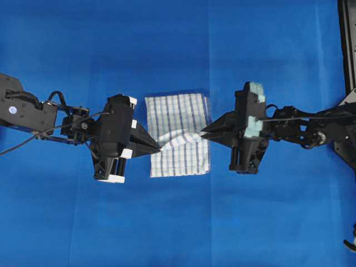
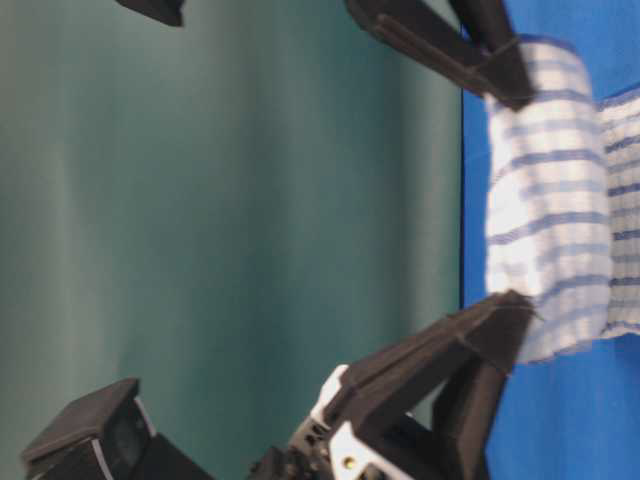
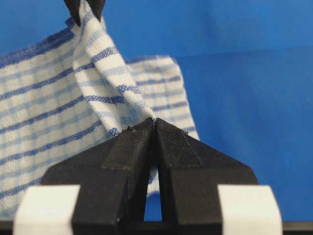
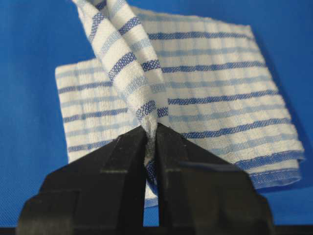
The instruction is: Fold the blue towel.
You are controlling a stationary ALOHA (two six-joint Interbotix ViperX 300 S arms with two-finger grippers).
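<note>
The blue towel [image 1: 178, 133], white with thin blue stripes, lies folded in the middle of the blue table cover. A band of it is lifted and stretched between both grippers. My left gripper [image 1: 158, 149] is shut on the towel's left edge, its cloth [image 3: 112, 83] rising from the closed jaws. From the right, my right gripper [image 1: 202, 132] is shut on the opposite edge, with cloth [image 4: 142, 78] pinched between its fingers. In the table-level view the raised band [image 2: 545, 200] spans from one gripper to the other above the table.
The blue table cover [image 1: 178, 222] extends on all sides of the towel. A dark frame [image 1: 347, 39] stands along the right edge, with a small black part [image 1: 350, 243] at the lower right.
</note>
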